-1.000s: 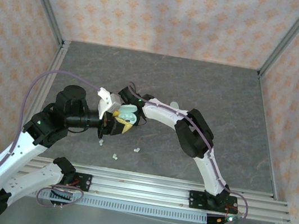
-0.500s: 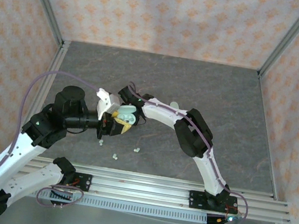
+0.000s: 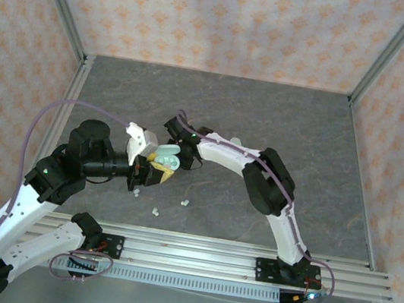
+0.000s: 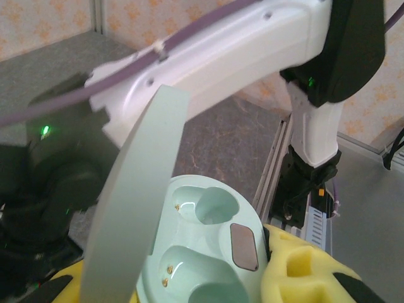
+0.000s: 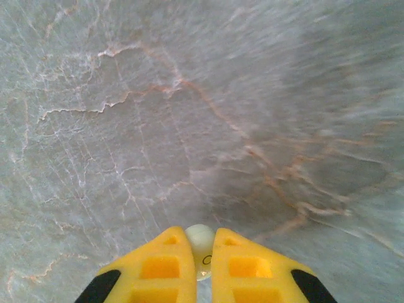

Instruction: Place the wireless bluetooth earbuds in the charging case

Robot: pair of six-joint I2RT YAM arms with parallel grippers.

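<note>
Right wrist: right gripper (image 5: 202, 255) pinches earbud (image 5: 201, 238); left gripper (image 4: 189, 287) clamps case (image 4: 211, 218).

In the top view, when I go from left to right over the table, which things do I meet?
First the left arm's black joint → leftmost loose earbud → pale green charging case → rightmost loose earbud → right arm's black elbow.
</note>
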